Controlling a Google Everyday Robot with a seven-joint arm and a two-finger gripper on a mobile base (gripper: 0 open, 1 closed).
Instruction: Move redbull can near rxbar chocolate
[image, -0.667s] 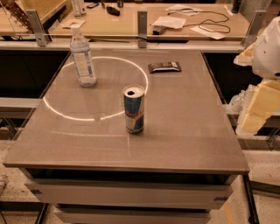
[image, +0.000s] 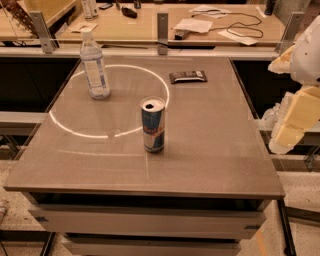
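The redbull can (image: 153, 124) stands upright near the middle of the grey-brown table (image: 210, 150), silver top showing. The rxbar chocolate (image: 188, 76) lies flat in its dark wrapper at the far side of the table, right of centre and well apart from the can. My gripper (image: 291, 126), with pale yellow parts, hangs off the table's right edge, to the right of the can and apart from it. It holds nothing that I can see.
A clear plastic water bottle (image: 94, 65) stands upright at the far left of the table. A bright ring of light (image: 75, 131) lies on the tabletop. A wooden counter (image: 150, 25) with papers and a cable runs behind the table.
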